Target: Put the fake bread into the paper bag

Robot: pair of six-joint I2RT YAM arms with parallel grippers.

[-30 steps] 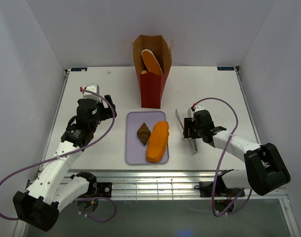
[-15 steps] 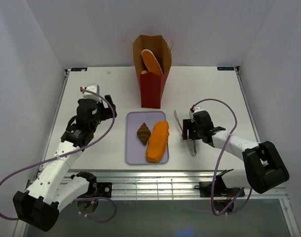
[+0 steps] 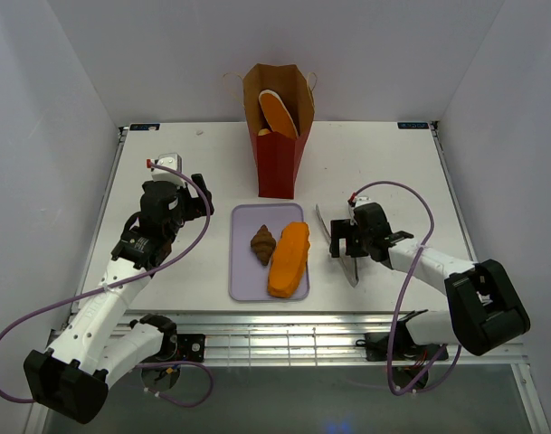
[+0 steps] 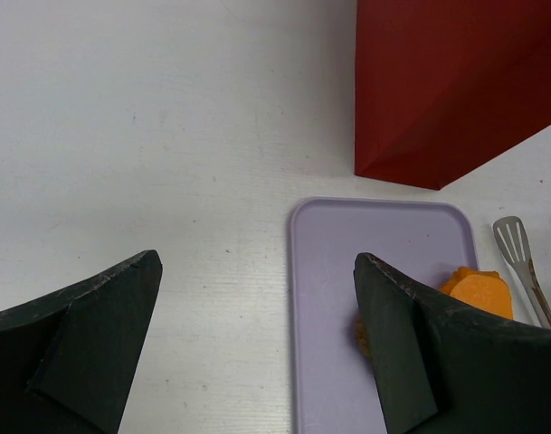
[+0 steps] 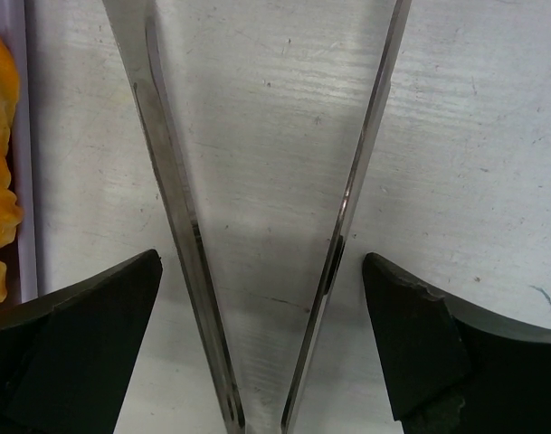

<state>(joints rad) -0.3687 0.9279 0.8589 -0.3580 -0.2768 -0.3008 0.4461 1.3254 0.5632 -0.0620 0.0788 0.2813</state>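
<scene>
Two pieces of fake bread lay side by side on the lavender tray (image 3: 244, 276): a brown croissant (image 3: 262, 242) and a long orange loaf (image 3: 290, 259). One orange oval loaf (image 3: 277, 112) stood inside the paper bag (image 3: 280, 163), which was upright on the bench (image 3: 166, 154) just beyond the tray's far edge.

The right pincer (image 5: 261, 259) was spread wide and low over the bench, right of the tray. It straddled a pair of metal tongs (image 5: 171, 226), whose arms splayed in a V between its fingers. A narrow gap showed on each side, so the tongs were judged not clamped. The left pincer (image 4: 257, 260) was spread and empty, left of the tray.

Risks noted:
- An off-centre squeeze on the tongs could make them skid or twist on the bench.
- The long loaf, if pinched away from its middle, could tip out of the tongs.
- The bag was tall and narrow, and its mouth was partly taken up. A knock at the rim could topple it, or a piece could catch on the loaf inside.
</scene>
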